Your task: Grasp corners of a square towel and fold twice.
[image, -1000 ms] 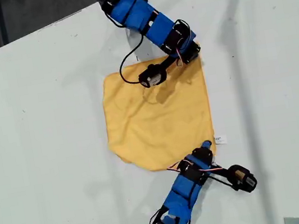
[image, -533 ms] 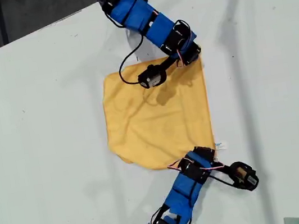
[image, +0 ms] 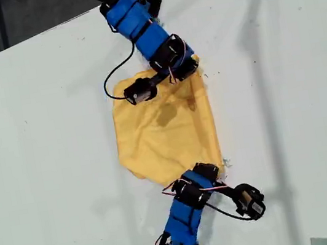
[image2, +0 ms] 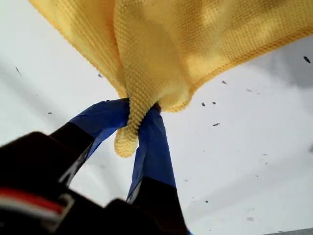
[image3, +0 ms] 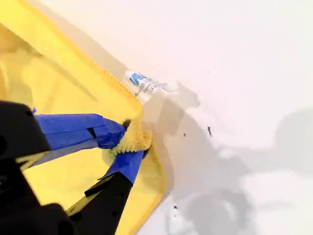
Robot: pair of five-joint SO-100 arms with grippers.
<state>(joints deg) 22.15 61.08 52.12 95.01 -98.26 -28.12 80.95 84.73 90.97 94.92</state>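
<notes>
towel [image: 165, 131]: flat on white worktop [image: 46, 128], two corners lifted
first gripper [image2: 139, 120]: pinching a hemmed corner [image2: 126, 139]
second gripper [image3: 128, 147]: pinching the corner by the white tag [image3: 142, 83]

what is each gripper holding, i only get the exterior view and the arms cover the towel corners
Observer: my first gripper is shut on the plain corner of the towel; the hem pokes out past the fingers.
Operator: and the other one
Observer: my second gripper is shut on the tagged corner.
Operator: is the tag pinched too
Observer: no, the white tag sits clear of that gripper's fingers.
</notes>
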